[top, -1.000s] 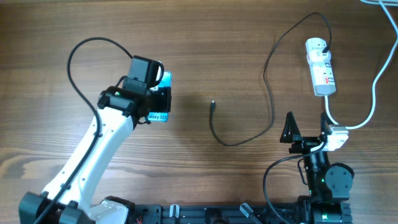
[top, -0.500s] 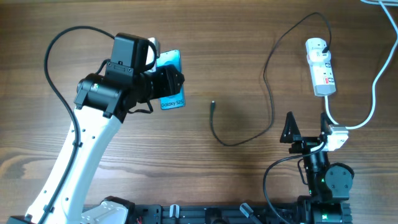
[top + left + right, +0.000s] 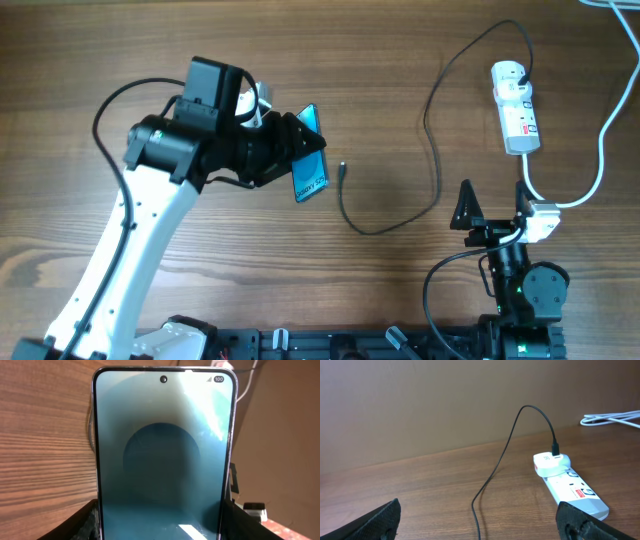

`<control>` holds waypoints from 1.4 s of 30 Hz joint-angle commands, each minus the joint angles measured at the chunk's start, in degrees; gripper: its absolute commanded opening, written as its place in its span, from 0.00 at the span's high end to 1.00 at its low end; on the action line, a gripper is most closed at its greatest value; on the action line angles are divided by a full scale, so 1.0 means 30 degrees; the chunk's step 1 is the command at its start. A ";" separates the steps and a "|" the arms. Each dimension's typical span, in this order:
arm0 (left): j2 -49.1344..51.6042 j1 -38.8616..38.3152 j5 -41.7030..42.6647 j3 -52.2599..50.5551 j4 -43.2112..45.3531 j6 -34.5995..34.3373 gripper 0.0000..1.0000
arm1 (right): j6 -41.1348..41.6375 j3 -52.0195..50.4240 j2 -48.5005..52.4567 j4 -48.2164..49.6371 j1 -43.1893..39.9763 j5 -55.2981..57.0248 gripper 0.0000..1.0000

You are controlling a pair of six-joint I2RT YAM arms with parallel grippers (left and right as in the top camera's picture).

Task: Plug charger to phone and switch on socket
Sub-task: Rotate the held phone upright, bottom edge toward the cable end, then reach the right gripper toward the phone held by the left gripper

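The wooden tabletop (image 3: 380,300) carried the looping black charger (image 3: 437,185), the white socket (image 3: 516,108) and its thick lead (image 3: 602,160).

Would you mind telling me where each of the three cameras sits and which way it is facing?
Overhead: fixed above the table, looking straight down; both arms show, the left arm holding the phone.
Left wrist: on the left arm, looking along its fingers at the phone's screen, which fills the view.
Right wrist: low over the table, facing the socket and charger; its open fingers sit in the bottom corners.
Shared: overhead and right wrist both show socket and charger; overhead and left wrist, the phone.
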 commanded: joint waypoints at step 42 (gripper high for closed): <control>0.3927 -0.0036 0.0838 0.0495 -0.0765 -0.3067 0.65 | 1.0593 0.2674 1.4360 -0.0262 -0.0029 -1.2815 0.00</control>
